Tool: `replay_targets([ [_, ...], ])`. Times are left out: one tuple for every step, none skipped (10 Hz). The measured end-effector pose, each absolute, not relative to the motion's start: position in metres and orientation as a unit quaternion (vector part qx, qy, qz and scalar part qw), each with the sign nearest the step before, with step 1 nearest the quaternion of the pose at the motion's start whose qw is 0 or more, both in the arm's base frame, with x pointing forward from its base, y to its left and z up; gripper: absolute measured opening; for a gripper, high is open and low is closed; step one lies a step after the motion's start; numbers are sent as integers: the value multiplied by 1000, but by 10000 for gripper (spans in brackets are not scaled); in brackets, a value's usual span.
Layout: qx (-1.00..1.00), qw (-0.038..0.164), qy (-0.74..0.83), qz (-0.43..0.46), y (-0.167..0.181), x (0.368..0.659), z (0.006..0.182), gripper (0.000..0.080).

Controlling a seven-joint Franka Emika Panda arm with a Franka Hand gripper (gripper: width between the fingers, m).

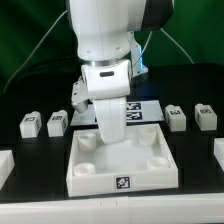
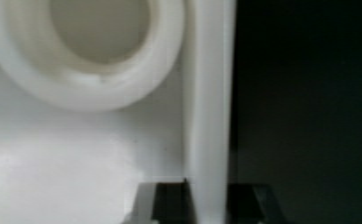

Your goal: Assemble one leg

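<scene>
Legs: four small white blocks, each with a black-and-white tag, all lying on the black table [image 1: 35,150] beyond the far edge of the white panel [image 1: 90,183] and apart from it.
First leg [image 1: 30,123]: off the panel's far corner towards the exterior view's left, the outermost on that side.
Second leg [image 1: 57,122]: just beside the first, nearer the panel's far corner.
Third leg [image 1: 175,116]: off the panel's other far corner, towards the exterior view's right.
Fourth leg [image 1: 205,117]: just beside the third, farther from the panel.
Gripper [image 1: 108,135]: lowered onto the panel's far edge, well apart from every leg.
Gripper state: in the wrist view the gripper [image 2: 208,200] straddles the panel's raised wall. The dark fingers [image 2: 160,203] lie against both faces of the wall with no gap seen, so it is clamped on the panel; the picture is blurred.
Panel: large, square and flat on the table, with a tag on its near wall. Its floor [image 2: 71,150] fills much of the wrist view.
Socket [image 2: 89,45]: a round corner recess of the panel, close to the gripped wall.
Marker board [image 1: 148,108]: flat on the table behind the panel's far edge, partly hidden by the arm [image 1: 100,40].
Edge pieces: a white part [image 1: 4,165] beside the panel on the exterior view's left and another white part [image 1: 219,150] on its right, both cut off by the frame.
</scene>
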State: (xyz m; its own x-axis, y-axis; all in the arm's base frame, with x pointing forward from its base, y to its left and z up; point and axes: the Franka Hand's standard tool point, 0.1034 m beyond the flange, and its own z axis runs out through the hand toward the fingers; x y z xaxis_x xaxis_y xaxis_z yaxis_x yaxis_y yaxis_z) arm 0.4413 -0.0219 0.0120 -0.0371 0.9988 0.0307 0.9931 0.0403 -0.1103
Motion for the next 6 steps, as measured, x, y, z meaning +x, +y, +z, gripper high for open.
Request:
replay_targets([
  [-692,49,-719,29,-21,442,12,71],
  [-696,49,-716,27,-15,450,15,71],
  [-706,47,-706,24,1,458,16,70],
  [-708,47,-704,20,20,464,16,70],
  [-715,49,-697,17,38,471,17,70],
  [-713,48,-699,10,49,480,17,70],
])
